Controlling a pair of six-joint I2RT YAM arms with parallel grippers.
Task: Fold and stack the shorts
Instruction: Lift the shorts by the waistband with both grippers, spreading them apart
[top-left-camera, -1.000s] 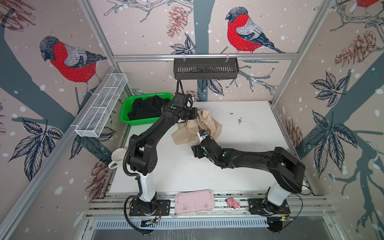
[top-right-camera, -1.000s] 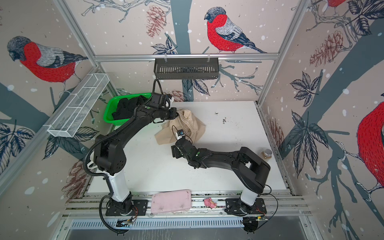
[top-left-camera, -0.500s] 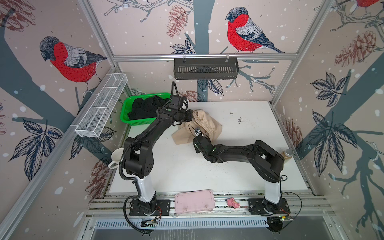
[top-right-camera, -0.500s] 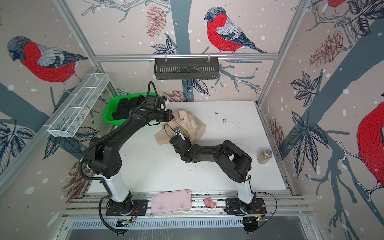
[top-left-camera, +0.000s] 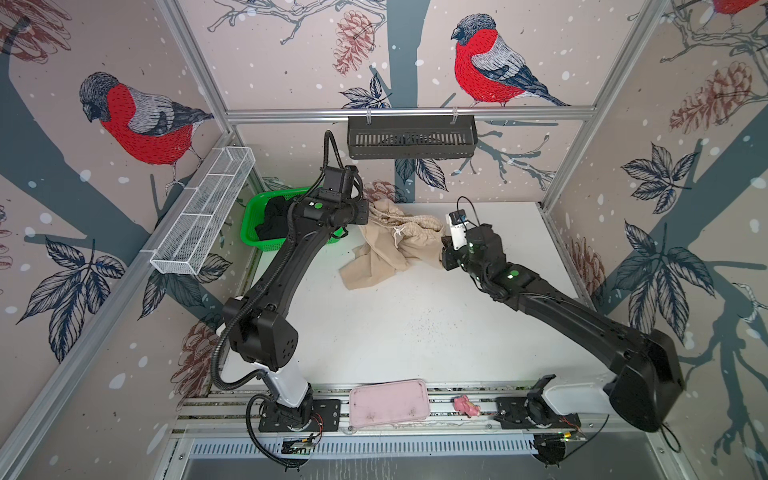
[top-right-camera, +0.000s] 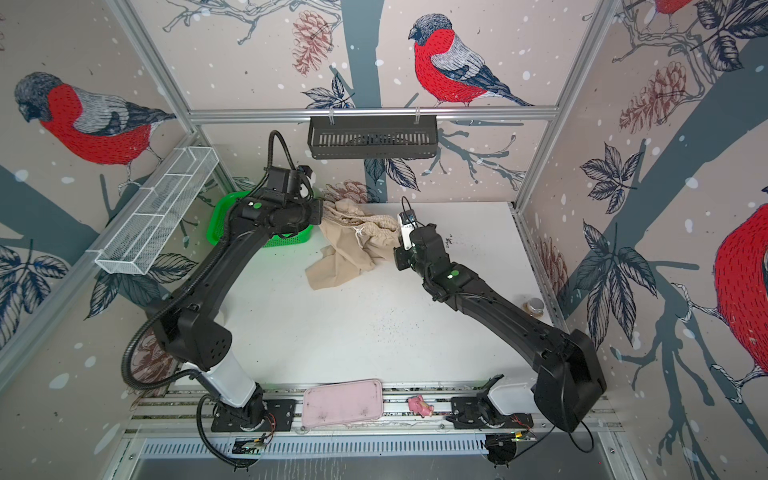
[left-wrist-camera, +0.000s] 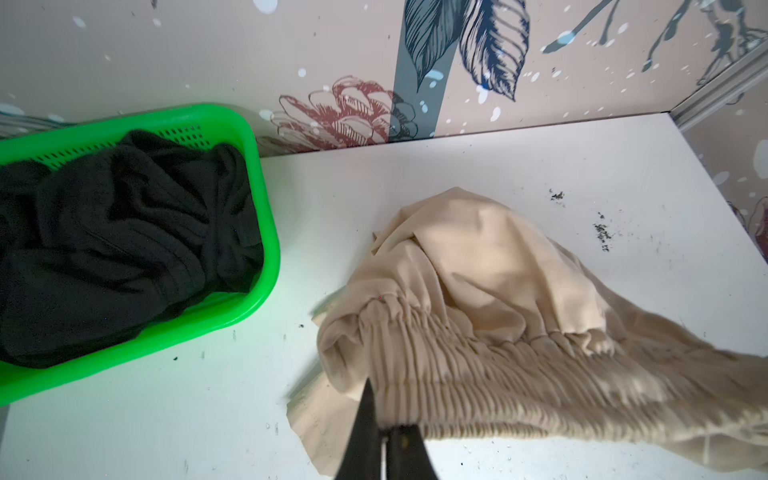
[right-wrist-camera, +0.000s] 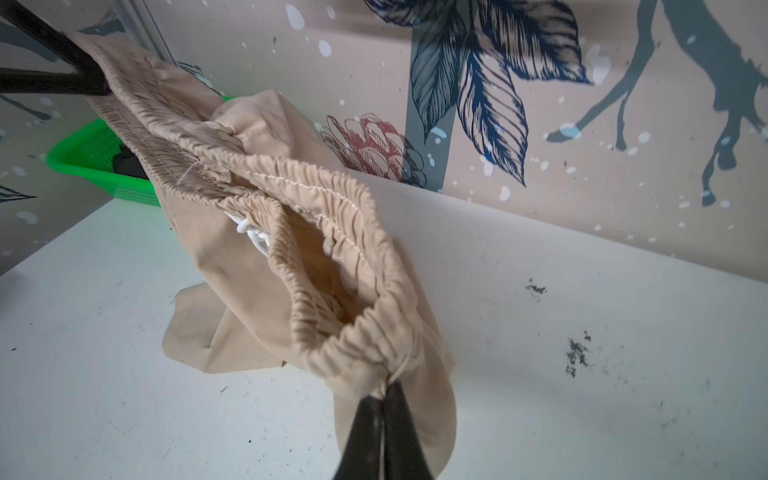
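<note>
The beige shorts (top-left-camera: 395, 245) (top-right-camera: 353, 249) hang stretched between my two grippers at the back of the white table (top-left-camera: 415, 332), with their legs trailing onto it. My left gripper (top-left-camera: 365, 212) (left-wrist-camera: 380, 419) is shut on one end of the gathered waistband (left-wrist-camera: 478, 353). My right gripper (top-left-camera: 444, 245) (right-wrist-camera: 384, 388) is shut on the other end, and the waistband (right-wrist-camera: 332, 232) gapes open between them. The black shorts (left-wrist-camera: 124, 249) (top-left-camera: 274, 216) lie bunched in the green basket (left-wrist-camera: 266, 232) at the back left, partly hidden by my left arm in both top views.
A pink tray (top-left-camera: 388, 402) and a small pink rag (top-left-camera: 466, 406) lie on the front rail. A black slotted basket (top-left-camera: 411, 137) hangs on the back wall, a white wire rack (top-left-camera: 203, 212) on the left wall. A small jar (top-right-camera: 534, 306) stands by the right wall. Dark crumbs (right-wrist-camera: 575, 353) dot the table.
My right gripper has shut on the waistband and swung right and up, drawing the beige shorts out from a crumpled heap. My left gripper has kept its hold and lifted slightly.
</note>
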